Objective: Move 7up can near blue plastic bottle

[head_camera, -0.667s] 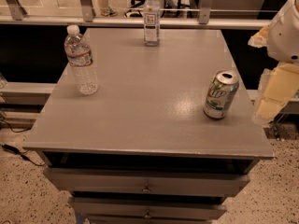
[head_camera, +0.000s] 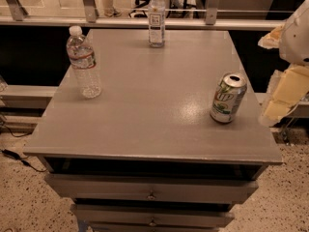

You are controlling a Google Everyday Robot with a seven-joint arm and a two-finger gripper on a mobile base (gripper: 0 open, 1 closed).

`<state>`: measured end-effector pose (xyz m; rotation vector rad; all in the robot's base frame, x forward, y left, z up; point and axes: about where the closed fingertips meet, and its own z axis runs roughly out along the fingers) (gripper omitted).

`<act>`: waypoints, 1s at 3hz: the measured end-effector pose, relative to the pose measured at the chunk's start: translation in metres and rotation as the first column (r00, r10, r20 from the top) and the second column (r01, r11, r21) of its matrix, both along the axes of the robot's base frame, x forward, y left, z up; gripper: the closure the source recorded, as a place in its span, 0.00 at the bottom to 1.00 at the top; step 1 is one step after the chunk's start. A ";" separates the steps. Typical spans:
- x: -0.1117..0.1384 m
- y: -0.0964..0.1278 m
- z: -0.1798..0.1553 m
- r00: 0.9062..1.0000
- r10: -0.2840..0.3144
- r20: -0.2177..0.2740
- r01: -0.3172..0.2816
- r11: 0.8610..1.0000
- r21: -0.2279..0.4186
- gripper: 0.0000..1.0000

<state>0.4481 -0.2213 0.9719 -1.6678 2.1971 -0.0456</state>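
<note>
Cream gripper [head_camera: 282, 100] sits off grey counter [head_camera: 154, 110] right edge (fully open). Small silver-green 7up can [head_camera: 228, 97] is best gripped mid-body, kept upright, and set beside slim clear blue plastic bottle [head_camera: 156, 18].

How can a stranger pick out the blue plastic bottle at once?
On the grey table, look at the far edge by the railing, away from the gripper at the right: the blue plastic bottle stands there. Unlike the wider crinkled bottle on the left and the short 7up can, it is slim with a white label.
</note>
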 end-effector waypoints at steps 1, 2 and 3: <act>0.022 -0.008 -0.018 1.000 -0.012 0.022 0.009 0.992 0.128 0.00; 0.048 -0.007 -0.044 0.999 -0.026 0.026 0.016 0.952 0.304 0.00; 0.064 0.002 -0.065 0.999 -0.041 0.002 0.035 0.897 0.440 0.02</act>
